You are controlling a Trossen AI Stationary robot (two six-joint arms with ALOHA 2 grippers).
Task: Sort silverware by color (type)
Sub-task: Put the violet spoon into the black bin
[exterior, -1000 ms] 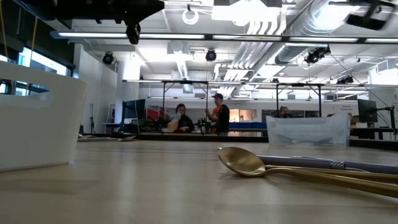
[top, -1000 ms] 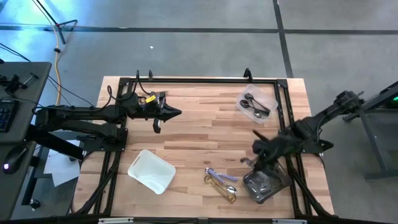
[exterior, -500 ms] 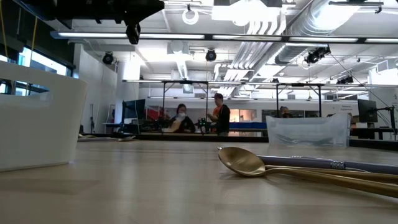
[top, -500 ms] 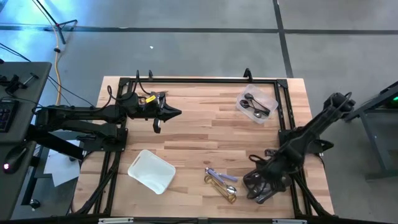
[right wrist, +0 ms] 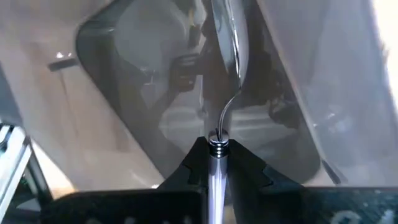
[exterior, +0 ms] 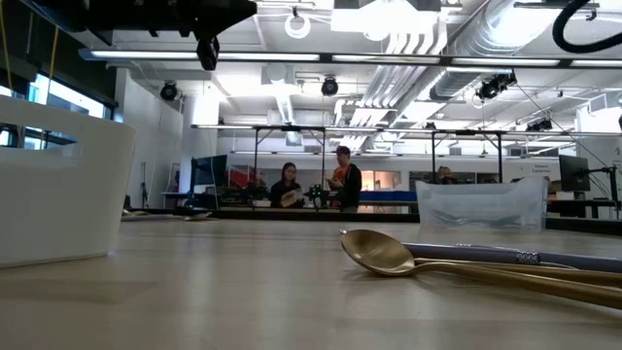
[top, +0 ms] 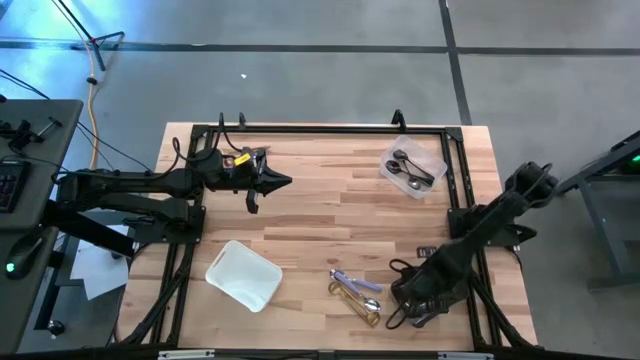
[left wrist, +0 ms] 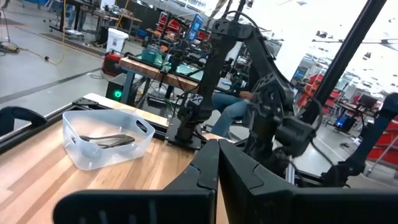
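Silver spoon (right wrist: 225, 37) hung pinched in your right gripper (right wrist: 216, 151) above the clear tray (right wrist: 124, 93); gold spoons (top: 358, 298) lay beside it. Your left gripper (top: 286, 182) waited closed, far off.

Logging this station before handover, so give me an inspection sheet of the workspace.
Surface: pale wooden table, dark frame.
Job's things: gold and silver utensils loose near front; dark spoons in far clear plastic tray; shiny silver spoon over near clear tray.
Clutter: white plastic bin.
Grippers: right gripper shut on the spoon's handle; left gripper shut, hanging above the table.
Cables: yellow cable on the floor.
Surroundings: people at distant benches.
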